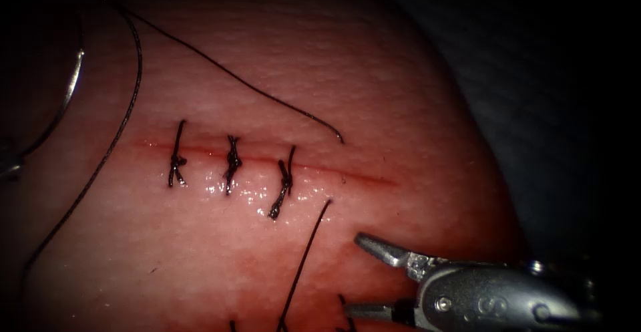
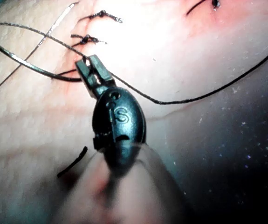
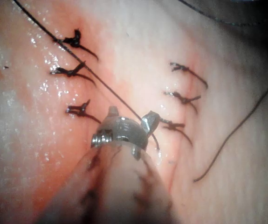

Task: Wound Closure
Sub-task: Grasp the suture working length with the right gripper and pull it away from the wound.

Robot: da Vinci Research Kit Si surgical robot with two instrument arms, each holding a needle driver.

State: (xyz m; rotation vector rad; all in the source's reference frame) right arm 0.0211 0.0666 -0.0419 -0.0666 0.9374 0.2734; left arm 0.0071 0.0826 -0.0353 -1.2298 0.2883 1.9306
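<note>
Tissue [image 1: 280,71] with cut [image 1: 267,159] running left-right, three knotted stitches [image 1: 232,163] across it; right stretch of cut unstitched. Right tool [image 1: 354,275] off tissue's lower right, jaws apart, empty, letter "S" on body. Left tool [image 2: 89,70], also marked "S", jaws clamped on needle [image 1: 63,101] near its end; needle curves free above tissue's left edge. Thread [image 1: 107,151] trails in loose loops across tissue.

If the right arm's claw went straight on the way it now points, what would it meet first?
Probably the loose thread end lying on the tissue just ahead of the open right claw; depth is unclear, so it might pass above.
</note>
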